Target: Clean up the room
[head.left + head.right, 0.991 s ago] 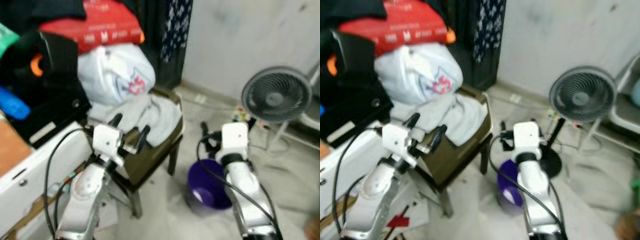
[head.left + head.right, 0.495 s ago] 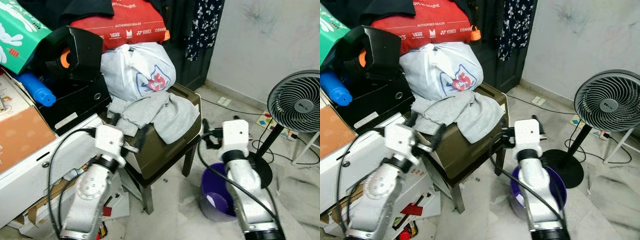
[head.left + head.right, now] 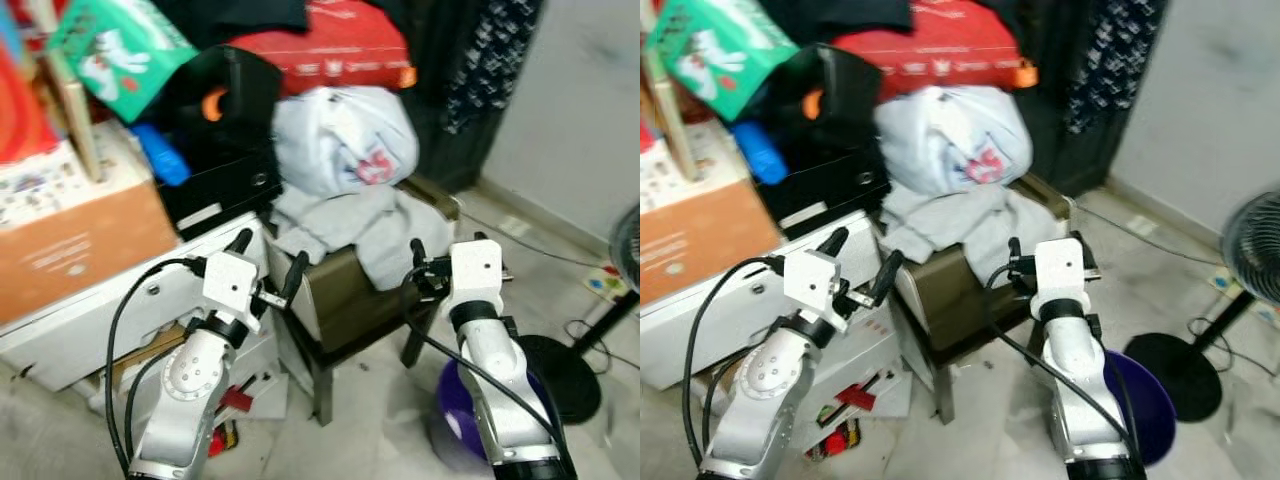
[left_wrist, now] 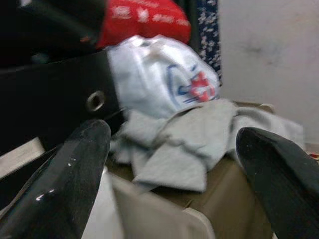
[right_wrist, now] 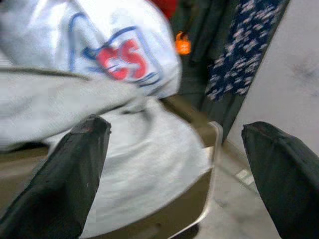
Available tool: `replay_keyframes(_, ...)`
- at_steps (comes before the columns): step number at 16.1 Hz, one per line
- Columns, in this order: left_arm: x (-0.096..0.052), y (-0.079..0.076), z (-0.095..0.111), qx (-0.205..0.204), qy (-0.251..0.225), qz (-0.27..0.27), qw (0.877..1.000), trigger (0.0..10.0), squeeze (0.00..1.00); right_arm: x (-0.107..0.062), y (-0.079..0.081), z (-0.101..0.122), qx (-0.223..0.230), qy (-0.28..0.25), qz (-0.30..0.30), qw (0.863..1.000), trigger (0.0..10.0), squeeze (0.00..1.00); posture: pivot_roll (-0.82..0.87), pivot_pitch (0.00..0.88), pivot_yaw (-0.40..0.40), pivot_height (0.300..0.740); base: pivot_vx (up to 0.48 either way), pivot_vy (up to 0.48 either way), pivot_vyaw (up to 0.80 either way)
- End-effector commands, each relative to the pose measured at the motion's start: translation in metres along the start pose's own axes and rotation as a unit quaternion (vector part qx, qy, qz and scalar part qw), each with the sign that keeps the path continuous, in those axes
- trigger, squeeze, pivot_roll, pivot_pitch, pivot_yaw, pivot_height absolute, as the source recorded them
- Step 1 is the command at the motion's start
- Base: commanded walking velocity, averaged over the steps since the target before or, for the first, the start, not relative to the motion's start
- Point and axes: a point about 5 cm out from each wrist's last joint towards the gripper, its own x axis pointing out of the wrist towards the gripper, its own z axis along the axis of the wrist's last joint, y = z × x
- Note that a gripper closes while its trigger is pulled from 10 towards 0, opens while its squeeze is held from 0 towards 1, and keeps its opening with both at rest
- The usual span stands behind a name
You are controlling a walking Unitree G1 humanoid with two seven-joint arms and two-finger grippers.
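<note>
A crowded corner with boxes stacked on the left. On the brown chair (image 3: 345, 300) lies a soft, crumpled grey garment (image 3: 375, 225), under a round white plastic bag (image 3: 345, 140). Left gripper (image 3: 268, 262) and right gripper (image 3: 440, 262) hang near the chair, jaws spread, probably preparing to take the cloth.

My black fingers (image 4: 65, 184) look like glossy plastic. Soft matt grey cloth (image 3: 370, 225) lies crumpled over a smooth olive chair seat (image 3: 345, 300); behind it sits a shiny white plastic bag (image 3: 345, 140), and to the left matt brown cardboard (image 3: 80, 245).
</note>
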Motion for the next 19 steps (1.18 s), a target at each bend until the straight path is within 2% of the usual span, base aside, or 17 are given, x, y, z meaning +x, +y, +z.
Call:
replay_keyframes(1, 0.0000, -0.0012, 0.0001, 0.004, 0.001, -0.007, 1.000, 10.0, 0.00, -0.0001, 0.0010, -0.0006, 0.000, 0.002, -0.002, 1.000, 10.0, 0.00, -0.09, 0.055, 0.004, 0.740, 0.000, 0.000, 0.00)
replay_keyframes(3, 0.0002, -0.0016, 0.0004, 0.001, 0.000, -0.008, 1.000, 10.0, 0.00, -0.0001, 0.0008, -0.0005, -0.003, 0.001, -0.001, 1.000, 10.0, 0.00, -0.09, 0.056, 0.005, 0.740, 0.000, 0.000, 0.27)
replay_keyframes(12, 0.0013, -0.0020, 0.0010, 0.002, -0.001, -0.009, 1.000, 10.0, 0.00, 0.0002, 0.0020, -0.0011, -0.003, 0.003, -0.002, 1.000, 10.0, 0.00, -0.09, 0.052, 0.006, 0.740, 0.000, 0.000, 0.80)
replay_keyframes(19, 0.0025, -0.0024, 0.0009, 0.005, -0.002, -0.015, 1.000, 10.0, 0.00, 0.0010, 0.0023, -0.0023, -0.004, 0.003, -0.004, 1.000, 10.0, 0.00, -0.09, 0.043, 0.009, 0.740, 0.000, -0.072, 0.00)
